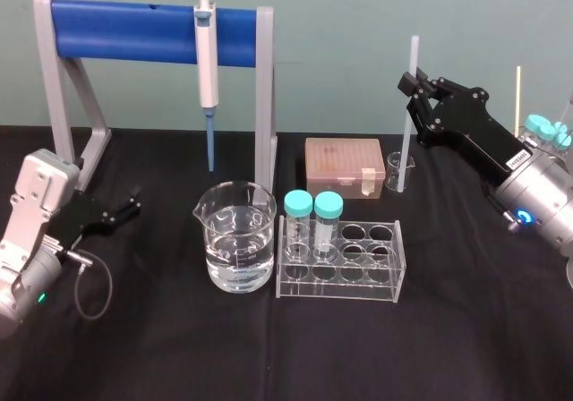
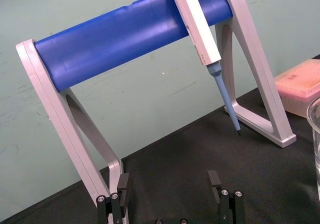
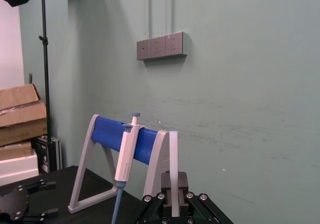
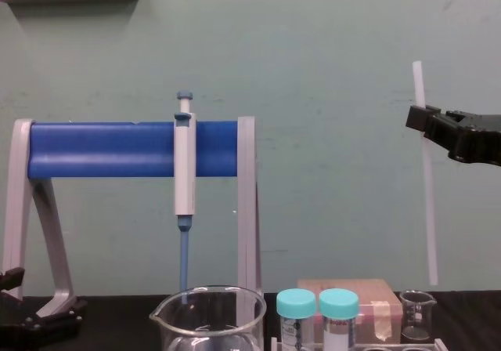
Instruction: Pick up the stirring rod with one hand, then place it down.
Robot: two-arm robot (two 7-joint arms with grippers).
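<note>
The stirring rod (image 1: 408, 141) is a thin white translucent stick held upright in the air at the back right. My right gripper (image 1: 414, 86) is shut on its upper part, with a short length sticking out above the jaws. In the chest view the stirring rod (image 4: 428, 210) hangs from the right gripper (image 4: 419, 120), and its lower end is just above a small glass beaker (image 4: 416, 313). The right wrist view has the rod (image 3: 173, 149) clamped between the black fingers. My left gripper (image 1: 134, 204) rests low at the left, open and empty, fingers (image 2: 122, 185) spread.
A white-and-blue pipette (image 1: 207, 52) hangs on a grey stand with a blue bar (image 1: 125, 29). A large beaker of water (image 1: 236, 249), a clear tube rack (image 1: 380, 280) with two teal-capped tubes, and a pink tip box (image 1: 345, 164) stand mid-table. More teal-capped tubes (image 1: 548, 131) stand far right.
</note>
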